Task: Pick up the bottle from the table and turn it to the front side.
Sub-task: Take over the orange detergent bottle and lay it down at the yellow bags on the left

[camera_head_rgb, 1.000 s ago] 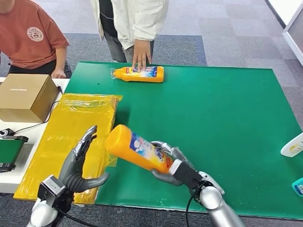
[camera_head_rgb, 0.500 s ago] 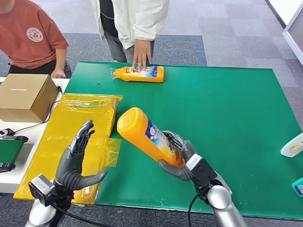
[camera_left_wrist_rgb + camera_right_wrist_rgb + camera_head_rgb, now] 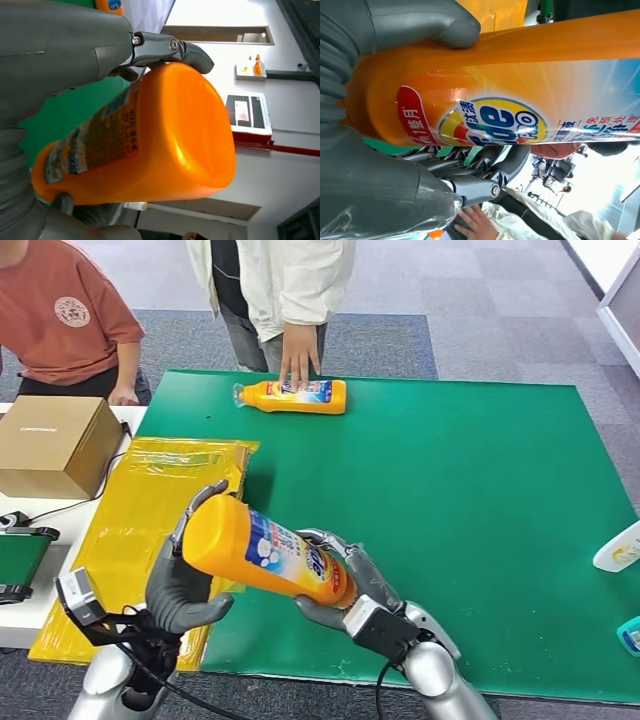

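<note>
Holding the orange bottle (image 3: 264,558) up over the green table (image 3: 468,500) at six o'clock, my right hand (image 3: 349,585) wraps its neck while my left hand (image 3: 181,585) cups the bottom, so I should roll it slowly.

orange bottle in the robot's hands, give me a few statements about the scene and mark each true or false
1. The right hand grips the held orange bottle near its neck end. True.
2. The held bottle rests flat on the green mat. False: it is lifted above the mat, lying roughly sideways.
3. The left hand is at the bottle's wide base, a finger lying on it. True.
4. The second orange bottle stands upright on the mat. False: it lies on its side, a person's hand touching it.
5. The cardboard box sits on the green mat. False: it sits on the white table beside it.
</note>
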You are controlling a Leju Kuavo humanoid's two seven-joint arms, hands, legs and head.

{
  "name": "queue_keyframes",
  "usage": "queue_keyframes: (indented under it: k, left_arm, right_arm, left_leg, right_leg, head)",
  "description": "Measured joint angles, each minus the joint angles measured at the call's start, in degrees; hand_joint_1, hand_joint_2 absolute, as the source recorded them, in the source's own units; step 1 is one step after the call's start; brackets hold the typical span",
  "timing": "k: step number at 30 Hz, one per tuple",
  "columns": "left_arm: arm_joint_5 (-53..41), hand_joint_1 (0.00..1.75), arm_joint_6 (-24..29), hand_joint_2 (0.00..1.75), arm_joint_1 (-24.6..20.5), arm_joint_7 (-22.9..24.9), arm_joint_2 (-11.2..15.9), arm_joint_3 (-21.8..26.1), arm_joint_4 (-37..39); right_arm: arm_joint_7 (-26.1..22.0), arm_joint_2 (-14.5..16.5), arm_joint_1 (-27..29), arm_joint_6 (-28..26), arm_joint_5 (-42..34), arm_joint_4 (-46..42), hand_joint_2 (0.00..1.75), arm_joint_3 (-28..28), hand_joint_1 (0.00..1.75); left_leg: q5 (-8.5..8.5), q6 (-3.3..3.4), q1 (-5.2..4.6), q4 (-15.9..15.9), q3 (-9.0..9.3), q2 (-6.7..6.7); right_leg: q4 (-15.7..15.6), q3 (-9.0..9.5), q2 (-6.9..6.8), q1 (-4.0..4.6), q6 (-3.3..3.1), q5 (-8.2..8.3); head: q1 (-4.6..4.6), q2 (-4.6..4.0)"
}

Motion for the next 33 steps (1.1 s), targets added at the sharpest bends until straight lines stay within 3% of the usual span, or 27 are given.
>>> queue_keyframes:
  k: [8, 12, 23, 27, 30, 33]
  left_arm:
    - [4.6, 0.00, -1.0, 1.75, -1.0, 2.8, -0.3, -1.3, 2.1]
    - [4.7, 1.75, -1.1, 1.75, -1.4, 3.4, -0.3, -1.9, 3.0]
    - [3.2, 1.75, -1.0, 1.75, -2.4, 2.7, 0.3, -2.5, 3.7]
    - [2.6, 1.75, -0.8, 1.75, -2.5, 2.4, 0.3, -2.5, 3.7]
    - [-0.6, 1.75, 1.1, 1.75, -2.4, 1.7, 0.3, -2.7, 3.7]
    - [-9.9, 1.75, 8.5, 1.75, -2.2, 0.6, 0.3, -3.0, 3.4]
  right_arm:
    - [0.4, 0.1, -0.9, -4.6, 5.3, 0.0, 1.75, 3.0, 1.75]
    - [0.6, 0.1, -1.3, -5.6, 6.4, 0.0, 1.75, 3.8, 1.75]
    - [0.8, 0.1, -1.6, -6.3, 6.6, 0.1, 1.75, 4.3, 1.75]
    - [1.3, 0.1, -1.6, -6.5, 6.4, 0.4, 1.75, 4.3, 0.00]
    - [2.5, 0.1, -1.6, -7.0, 5.8, 1.0, 1.75, 4.1, 0.00]
    - [3.3, 0.1, -1.6, -7.9, 4.9, 1.6, 1.75, 3.1, 0.00]
  left_leg:
    - [0.00, 0.00, 0.00, 0.0, 0.00, 0.00]
    - [0.00, 0.00, 0.00, 0.0, 0.00, 0.00]
    - [0.00, 0.00, 0.00, 0.0, -0.01, 0.00]
    - [0.00, 0.00, 0.00, 0.0, -0.01, 0.00]
    - [0.00, 0.00, 0.00, 0.0, -0.01, 0.00]
    - [0.00, 0.00, 0.00, 0.0, -0.02, 0.00]
  right_leg:
    - [0.0, 0.00, 0.00, 0.00, 0.00, 0.00]
    - [0.0, -0.01, 0.00, 0.00, 0.00, 0.00]
    - [0.0, -0.01, 0.00, 0.00, 0.00, 0.00]
    - [0.0, 0.00, 0.00, 0.00, 0.00, 0.00]
    - [0.0, -0.01, 0.00, 0.00, 0.00, 0.00]
    - [0.0, -0.01, 0.00, -0.01, 0.00, 0.00]
  head:
    - [0.01, 0.01]
    - [0.00, 0.00]
    - [0.01, 0.01]
    - [0.00, 0.01]
    - [-0.01, 0.01]
    - [0.00, 0.00]
